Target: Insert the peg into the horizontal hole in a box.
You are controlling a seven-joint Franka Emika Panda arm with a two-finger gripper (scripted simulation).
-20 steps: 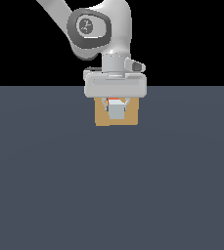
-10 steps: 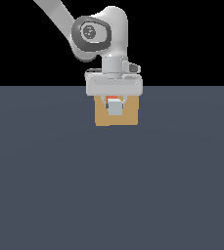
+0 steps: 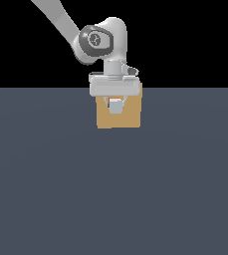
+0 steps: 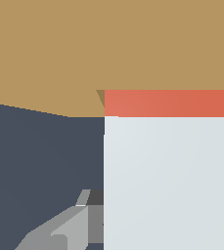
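The tan box [image 3: 128, 118] stands on the dark floor at the back, behind my gripper [image 3: 116, 106]. My gripper is shut on the peg [image 3: 116, 107], whose white-grey end faces the exterior camera, with a bit of red-orange above it. In the wrist view the peg's white length [image 4: 167, 185] runs away to its red-orange end [image 4: 167, 103], which meets the face of the box [image 4: 84, 49]. Of the hole, only a darker sliver [image 4: 100, 96] shows beside the red end. One grey finger [image 4: 59, 232] shows beside the peg.
The dark grey-blue floor [image 3: 110, 199] spreads in front of the box. The arm's white links [image 3: 98, 42] rise to the exterior view's upper left. Nothing else stands in view.
The hand has drawn back toward the box and looks smaller, and the wrist joint above it has come lower. The box has not moved.
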